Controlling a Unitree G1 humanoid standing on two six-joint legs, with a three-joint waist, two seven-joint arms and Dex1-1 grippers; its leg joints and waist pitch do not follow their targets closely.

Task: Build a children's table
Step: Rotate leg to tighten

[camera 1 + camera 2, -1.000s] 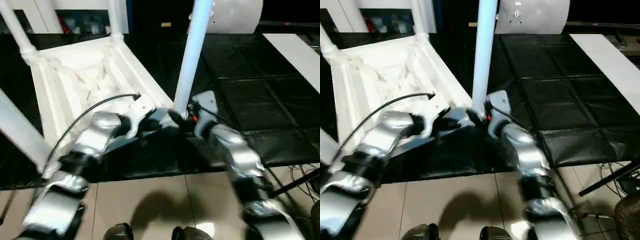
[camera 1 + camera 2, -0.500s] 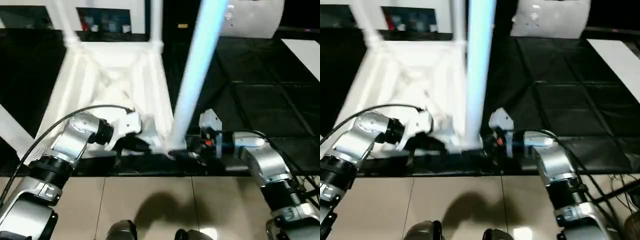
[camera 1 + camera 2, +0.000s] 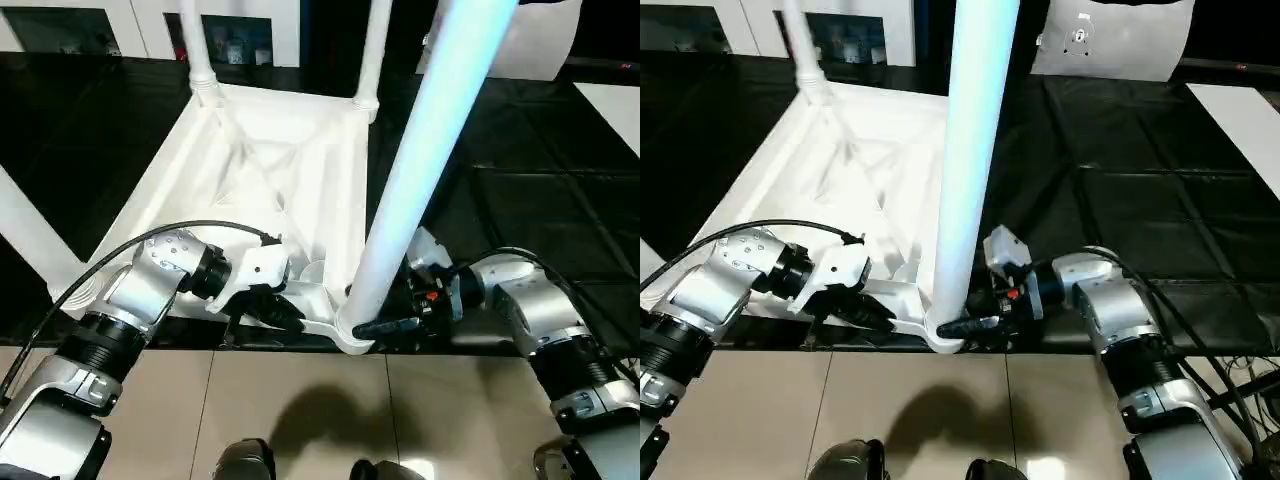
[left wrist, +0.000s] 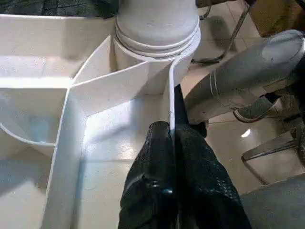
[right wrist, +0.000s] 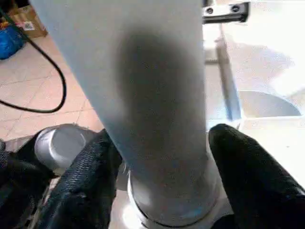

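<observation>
Upside down on the black mat-covered workbench (image 3: pixel 520 150) lies the children's table (image 3: pixel 250 170), its near-corner leg (image 3: pixel 430 150) straddled by the right gripper's (image 5: pixel 162 191) parted fingers, while the left gripper (image 4: pixel 174 157) pinches a rim wall.

Both forearms swung outward, right gripper (image 3: pixel 958 327) fingers (image 5: pixel 248 179) now level, straddling the leg (image 3: pixel 420 170) base.

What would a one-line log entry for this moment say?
left tool: shut on table top rim | right tool: fingers around near leg, by its socket | table: upside down
</observation>
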